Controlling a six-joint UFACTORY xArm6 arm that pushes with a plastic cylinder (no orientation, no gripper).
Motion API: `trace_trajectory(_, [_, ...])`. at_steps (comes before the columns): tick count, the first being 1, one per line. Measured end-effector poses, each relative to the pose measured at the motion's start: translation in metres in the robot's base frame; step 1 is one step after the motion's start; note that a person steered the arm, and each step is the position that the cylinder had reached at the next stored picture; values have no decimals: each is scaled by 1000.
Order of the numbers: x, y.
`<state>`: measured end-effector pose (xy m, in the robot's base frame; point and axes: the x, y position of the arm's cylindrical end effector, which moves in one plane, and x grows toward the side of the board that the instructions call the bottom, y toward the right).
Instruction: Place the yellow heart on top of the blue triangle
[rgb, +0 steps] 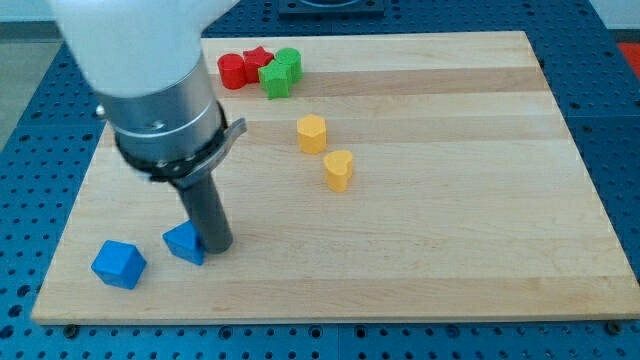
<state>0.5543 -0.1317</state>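
No fingers are fitted, so nothing is grasped: my tip (217, 246) is seen touching the small blue triangular block (185, 243) on its right.

In the camera view, the yellow heart-shaped block (339, 170) lies well apart, up-right on the pale wooden table (450, 230); it should be approached from its far side and pushed steadily down-left. A blue perforated bench (620, 120) surrounds the table.

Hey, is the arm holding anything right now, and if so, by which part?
Nothing is held. My tip is a bare rod that only pushes; it stands against the blue triangle on its right side in the view.
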Motion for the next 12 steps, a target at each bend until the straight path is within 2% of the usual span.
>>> trace_trajectory(1, [22,-16])
trace_trajectory(2, [24,-30])
trace_trajectory(3, [21,8])
trace_trajectory(4, [11,86])
trace_trajectory(5, [-31,163])
trace_trajectory(6, [-92,208])
trace_trajectory(7, [-106,186])
trace_trajectory(12, [-94,33])
